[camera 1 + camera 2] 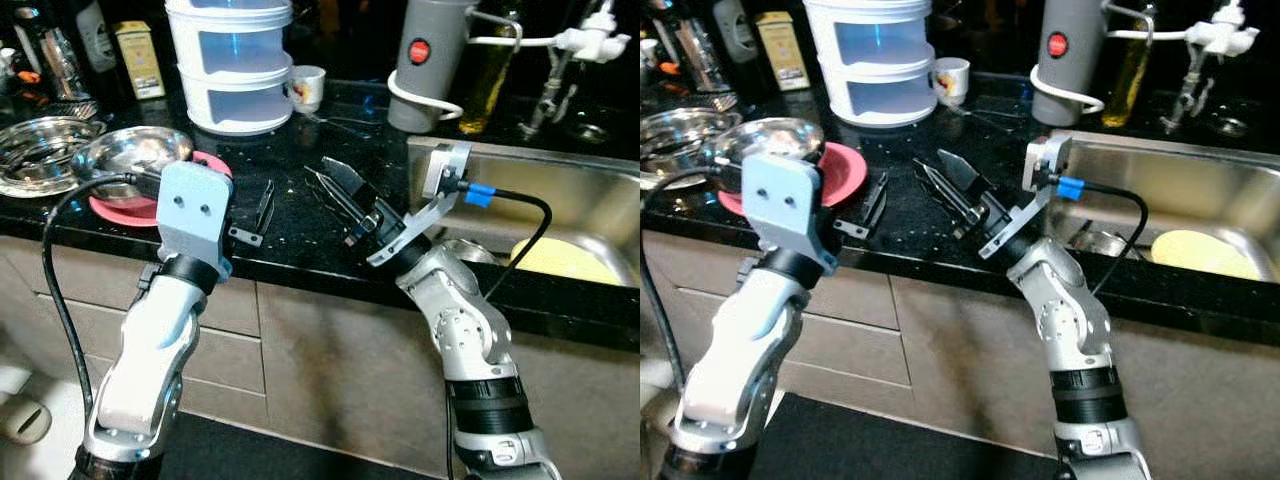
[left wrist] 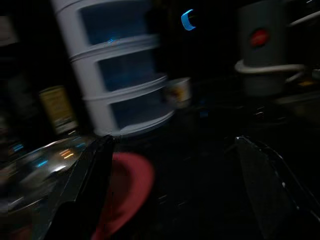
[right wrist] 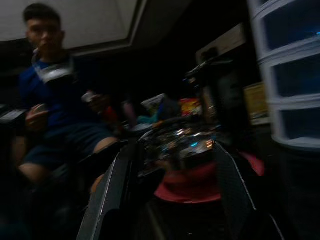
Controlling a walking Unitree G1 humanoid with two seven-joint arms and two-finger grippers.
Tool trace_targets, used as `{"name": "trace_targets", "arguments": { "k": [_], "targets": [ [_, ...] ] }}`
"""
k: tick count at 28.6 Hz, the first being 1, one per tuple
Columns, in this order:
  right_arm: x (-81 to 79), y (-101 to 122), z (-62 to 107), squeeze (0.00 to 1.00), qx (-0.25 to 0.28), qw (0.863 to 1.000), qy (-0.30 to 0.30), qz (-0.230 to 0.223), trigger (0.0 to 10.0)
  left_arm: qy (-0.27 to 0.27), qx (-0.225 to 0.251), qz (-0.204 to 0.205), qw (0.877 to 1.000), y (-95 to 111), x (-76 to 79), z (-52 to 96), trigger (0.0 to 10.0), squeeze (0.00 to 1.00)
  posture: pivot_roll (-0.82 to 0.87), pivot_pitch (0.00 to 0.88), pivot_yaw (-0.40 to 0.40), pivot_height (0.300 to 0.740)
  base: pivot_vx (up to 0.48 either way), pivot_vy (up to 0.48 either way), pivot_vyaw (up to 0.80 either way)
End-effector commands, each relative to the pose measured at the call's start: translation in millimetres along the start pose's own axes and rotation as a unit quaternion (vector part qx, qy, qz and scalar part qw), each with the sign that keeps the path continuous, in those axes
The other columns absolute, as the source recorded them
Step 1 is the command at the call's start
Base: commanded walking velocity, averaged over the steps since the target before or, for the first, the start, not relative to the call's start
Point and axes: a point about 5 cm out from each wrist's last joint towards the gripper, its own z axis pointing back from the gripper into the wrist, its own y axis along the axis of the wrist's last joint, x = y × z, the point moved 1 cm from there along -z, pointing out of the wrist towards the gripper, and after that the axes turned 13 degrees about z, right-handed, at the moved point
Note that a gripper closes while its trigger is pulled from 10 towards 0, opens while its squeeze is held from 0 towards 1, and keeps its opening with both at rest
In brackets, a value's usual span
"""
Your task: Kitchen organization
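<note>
left eye view: black countertop taken as landmark. red plate lying near its front edge, steel bowl resting on the plate, second steel dish just beside, toward the left end. white tiered container and small cup standing at the back. steel sink set in at the right end, yellow disc inside.

left gripper held over the front edge just beside the red plate, fingers apart, nothing held. right gripper raised over mid-counter, fingers spread, empty; aimed toward the plate and bowl, per right wrist view. seated person visible there, in front of the counter, off to the left.

judged step: approach, nothing yet grasped. next move likely calls for lowering onto the bowl rim or plate edge and closing squarely; thin rims, risk of slipping.
</note>
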Motion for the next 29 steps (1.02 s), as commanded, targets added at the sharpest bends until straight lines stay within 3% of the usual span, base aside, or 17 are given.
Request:
{"name": "trace_targets", "arguments": {
  "k": [1,7,11,21,29],
  "targets": [
    [-3.8,-3,1.1,0.00,-0.013,1.000,0.003,0.003,10.0,0.009,0.006,-0.013,1.000,1,-8.3,-3.2,10.0,0.00,0.07,0.035,-0.057,0.740,0.000,0.000,0.80],
    [-3.8,-4,3.7,0.00,-0.022,1.000,-0.004,0.003,10.0,0.016,0.015,-0.019,1.000,5,-15.4,-9.6,10.0,0.00,0.06,0.037,-0.055,0.740,0.000,0.000,0.80],
    [6.8,-7,5.9,0.00,-0.038,0.998,-0.050,0.012,10.0,0.013,0.032,-0.030,0.999,10,-19.4,-20.6,10.0,0.00,0.06,0.040,-0.056,0.740,0.000,0.000,0.00],
    [8.8,-2,7.6,0.00,-0.034,0.997,-0.062,0.017,10.0,-0.005,0.061,-0.036,0.997,18,-21.7,-33.1,10.0,0.00,0.05,0.042,-0.051,0.740,0.000,0.000,0.00],
    [12.1,-2,15.2,0.00,-0.045,0.996,-0.072,0.026,10.0,0.001,0.039,-0.054,0.998,-10,-46.0,-36.2,10.0,0.00,0.03,0.045,-0.049,0.740,0.000,0.000,0.00]
  ]
}}
